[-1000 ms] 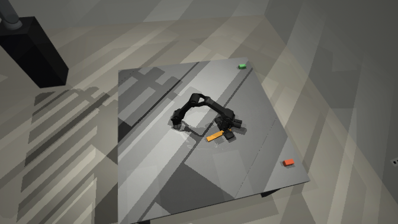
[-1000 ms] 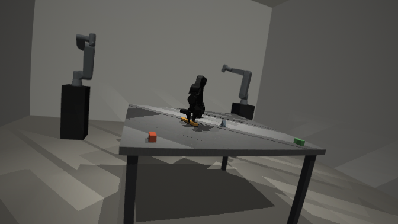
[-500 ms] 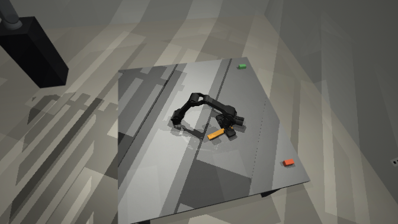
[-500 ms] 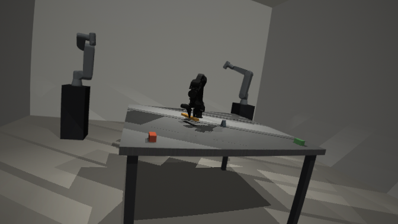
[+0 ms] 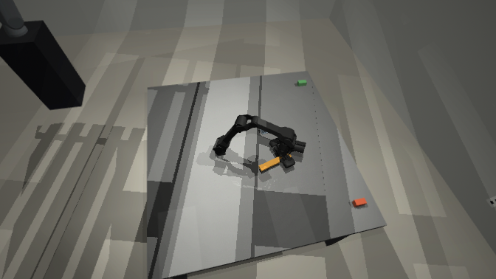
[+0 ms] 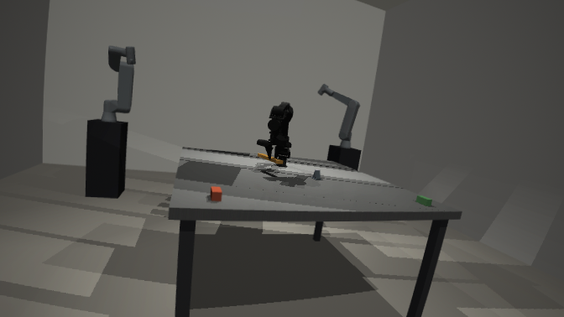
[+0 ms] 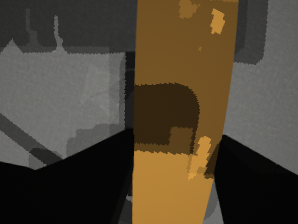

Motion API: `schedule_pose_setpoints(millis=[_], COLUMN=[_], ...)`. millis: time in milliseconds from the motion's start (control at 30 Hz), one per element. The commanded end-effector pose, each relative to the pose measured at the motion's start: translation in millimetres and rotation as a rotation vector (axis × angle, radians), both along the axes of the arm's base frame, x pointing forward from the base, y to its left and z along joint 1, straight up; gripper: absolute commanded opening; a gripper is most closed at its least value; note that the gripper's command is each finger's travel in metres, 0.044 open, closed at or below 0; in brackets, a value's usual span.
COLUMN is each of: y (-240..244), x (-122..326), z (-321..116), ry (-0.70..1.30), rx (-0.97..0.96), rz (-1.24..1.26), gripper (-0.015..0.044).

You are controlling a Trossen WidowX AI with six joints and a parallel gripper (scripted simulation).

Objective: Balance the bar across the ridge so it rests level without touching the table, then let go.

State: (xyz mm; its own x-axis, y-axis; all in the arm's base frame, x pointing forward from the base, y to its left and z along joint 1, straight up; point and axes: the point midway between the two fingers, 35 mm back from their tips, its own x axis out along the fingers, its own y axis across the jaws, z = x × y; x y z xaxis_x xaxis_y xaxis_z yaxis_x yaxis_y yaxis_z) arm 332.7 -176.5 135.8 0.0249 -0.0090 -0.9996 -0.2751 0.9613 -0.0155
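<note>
While apparently clear of the grey ridge (image 6: 316,174), the gripper (image 5: 284,158) (image 6: 277,158) (image 7: 176,141) pinching the orange bar (image 5: 269,164) (image 6: 264,157) (image 7: 167,185).

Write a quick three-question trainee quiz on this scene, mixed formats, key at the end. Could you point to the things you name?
1. Multiple choice: what is the gripper (image 5: 286,156) (image 6: 276,160) (image 7: 176,141) closed on?
A) a green block
B) the orange bar (image 5: 269,164) (image 6: 264,156) (image 7: 167,192)
C) a red block

2. True or false: the orange bar now rests across the ridge (image 5: 263,131) (image 6: 316,175), released.

3. Fill in: in the exterior view, the small block (image 5: 302,83) (image 6: 424,200) at the table's right end is ____.

Key: 1 B; 2 false; 3 green
</note>
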Motion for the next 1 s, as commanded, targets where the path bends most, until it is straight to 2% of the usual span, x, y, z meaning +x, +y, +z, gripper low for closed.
schedule_pose_setpoints(millis=[0, 200, 967], y=[0.3, 6.0, 92.4], x=[-2.0, 0.0, 30.6], z=[14.6, 18.4, 18.9], ry=[-0.004, -0.004, -0.007], rx=[-0.006, -0.006, 0.003], rz=[0.002, 0.000, -0.033], gripper=[0.0000, 0.0000, 0.0000])
